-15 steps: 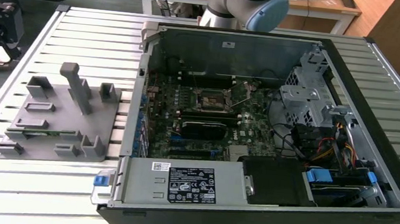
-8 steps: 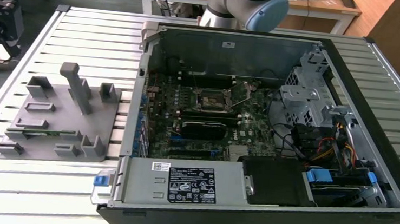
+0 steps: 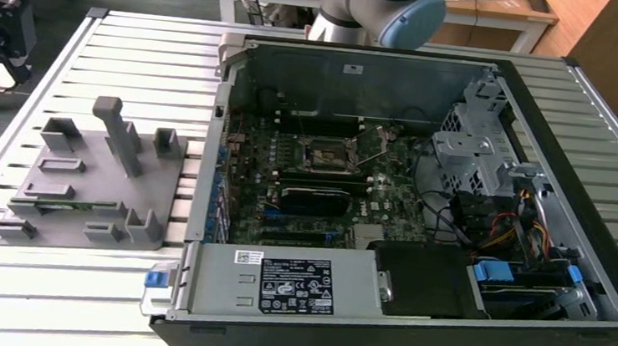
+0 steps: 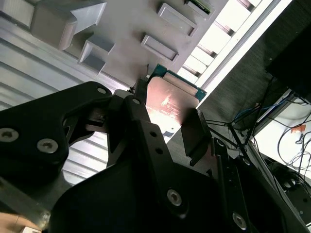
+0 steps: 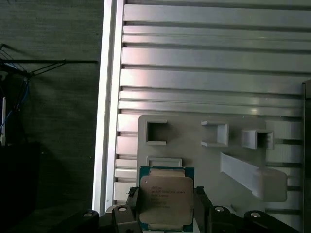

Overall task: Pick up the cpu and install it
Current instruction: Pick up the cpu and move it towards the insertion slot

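Observation:
The cpu (image 5: 166,198), a flat square chip with a silver-grey metal top and a green rim, sits between my gripper's (image 5: 167,206) two black fingers (image 5: 133,203). The fingers press on its opposite edges, so the gripper is shut on it. It hangs above the grey fixture plate (image 5: 194,150), near the plate's edge by the table rail. In the second wrist view the cpu (image 4: 171,97) shows its broad metal face between the fingertips (image 4: 193,138) of the gripper (image 4: 167,124). In the exterior view the motherboard socket (image 3: 327,154) lies inside the open computer case with its metal frame lifted.
The open computer case (image 3: 529,217) fills the exterior view's right, with drive cage, cables and power supply (image 3: 283,280) around the board. The grey fixture plate (image 3: 96,180) with upright blocks stands on the slatted aluminium table (image 3: 141,49) at the exterior view's left. The arm's base (image 3: 379,11) rises behind the case.

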Robot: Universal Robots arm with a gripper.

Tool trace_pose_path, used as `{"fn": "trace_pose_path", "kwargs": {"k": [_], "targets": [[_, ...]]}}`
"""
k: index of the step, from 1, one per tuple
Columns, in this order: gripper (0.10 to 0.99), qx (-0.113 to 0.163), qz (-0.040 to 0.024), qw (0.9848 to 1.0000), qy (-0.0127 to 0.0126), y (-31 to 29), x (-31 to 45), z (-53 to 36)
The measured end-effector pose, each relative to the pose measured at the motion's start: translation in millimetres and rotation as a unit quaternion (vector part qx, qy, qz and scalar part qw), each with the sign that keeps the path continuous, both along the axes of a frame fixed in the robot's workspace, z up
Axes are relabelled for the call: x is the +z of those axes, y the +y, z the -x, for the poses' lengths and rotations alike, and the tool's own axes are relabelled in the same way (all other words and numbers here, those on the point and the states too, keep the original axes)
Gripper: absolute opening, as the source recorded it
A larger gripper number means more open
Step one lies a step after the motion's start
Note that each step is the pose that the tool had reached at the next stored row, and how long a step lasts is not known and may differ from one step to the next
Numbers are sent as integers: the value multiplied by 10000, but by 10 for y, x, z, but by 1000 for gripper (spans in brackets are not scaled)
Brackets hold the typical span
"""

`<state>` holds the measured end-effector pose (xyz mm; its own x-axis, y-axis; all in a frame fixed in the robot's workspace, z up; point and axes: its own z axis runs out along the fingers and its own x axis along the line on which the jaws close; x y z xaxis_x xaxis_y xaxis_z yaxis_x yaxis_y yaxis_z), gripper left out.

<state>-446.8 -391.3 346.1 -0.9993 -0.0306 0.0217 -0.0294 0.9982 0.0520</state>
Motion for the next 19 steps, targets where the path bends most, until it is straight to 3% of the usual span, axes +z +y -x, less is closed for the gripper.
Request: {"fn": "trace_pose_path", "kwargs": {"k": [19], "targets": [[525,0,1,10000,-1,84,129,0]]}}
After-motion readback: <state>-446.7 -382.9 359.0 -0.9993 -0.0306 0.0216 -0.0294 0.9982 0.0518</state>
